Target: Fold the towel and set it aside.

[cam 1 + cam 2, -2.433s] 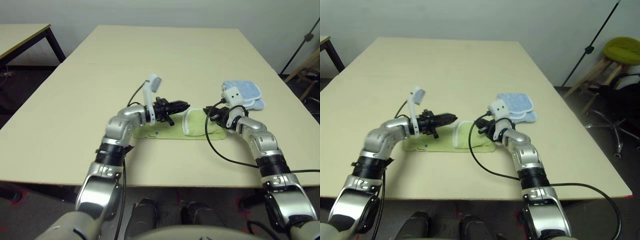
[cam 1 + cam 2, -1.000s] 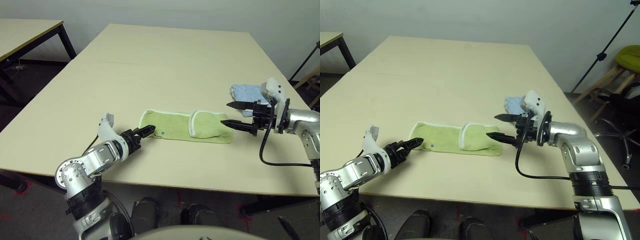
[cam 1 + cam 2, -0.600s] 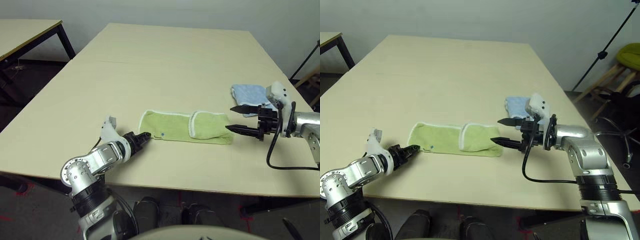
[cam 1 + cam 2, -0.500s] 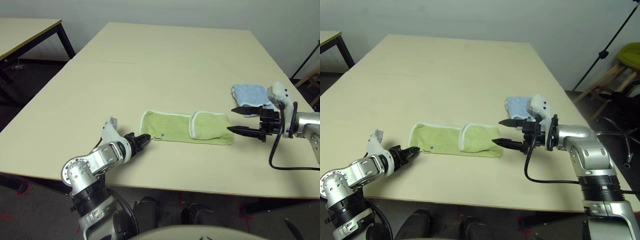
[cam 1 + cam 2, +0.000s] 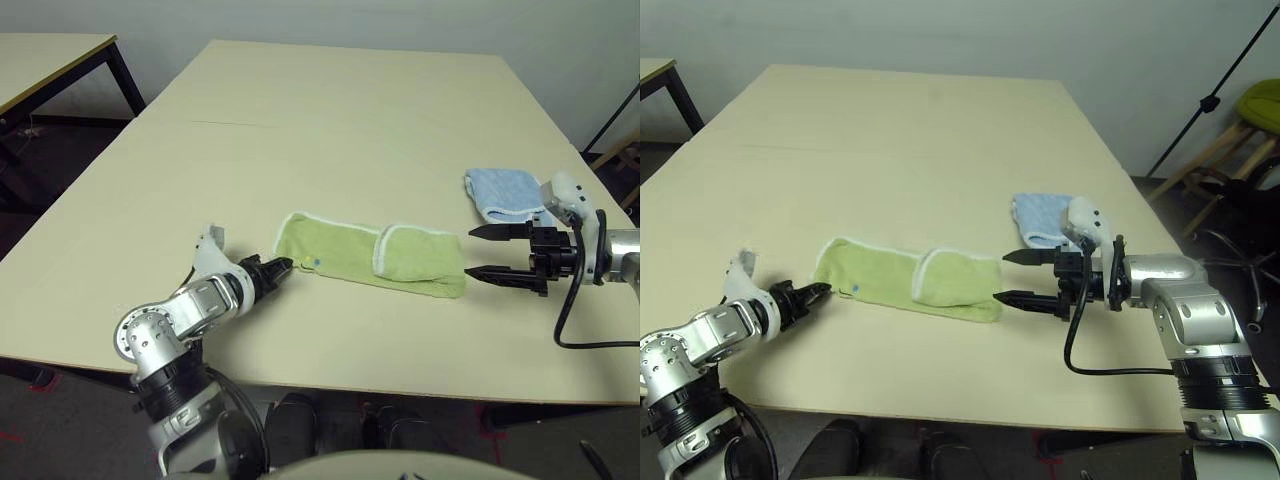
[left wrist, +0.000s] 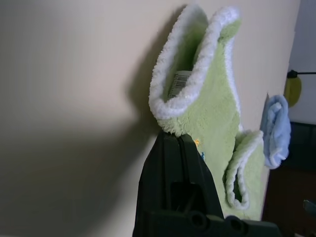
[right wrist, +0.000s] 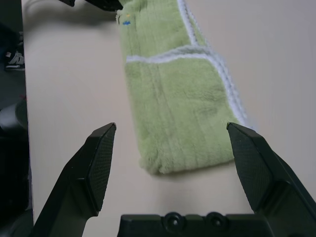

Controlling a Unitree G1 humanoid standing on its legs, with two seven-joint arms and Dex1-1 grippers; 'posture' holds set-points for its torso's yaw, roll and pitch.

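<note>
left tool (image 5: 277, 267): fingers together, tips at towel's left end | right tool (image 5: 1010, 277): wide, empty, just off its right end | towel (image 5: 368, 256): one, green, on tabletop (image 5: 330, 120), right part lapped over | step: probably mid-fold; next needs the gripped left end folded over | blue cloth (image 5: 505, 193): one

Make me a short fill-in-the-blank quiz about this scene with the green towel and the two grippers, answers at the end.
1. The right gripper hovers just off the towel with its fingers ____.
2. The left gripper is ____ at the towel's other end.
3. The light ____ cloth lies beyond the right gripper.
4. Both cloths lie on the ____.

Missing words: open; shut; blue; table
</note>
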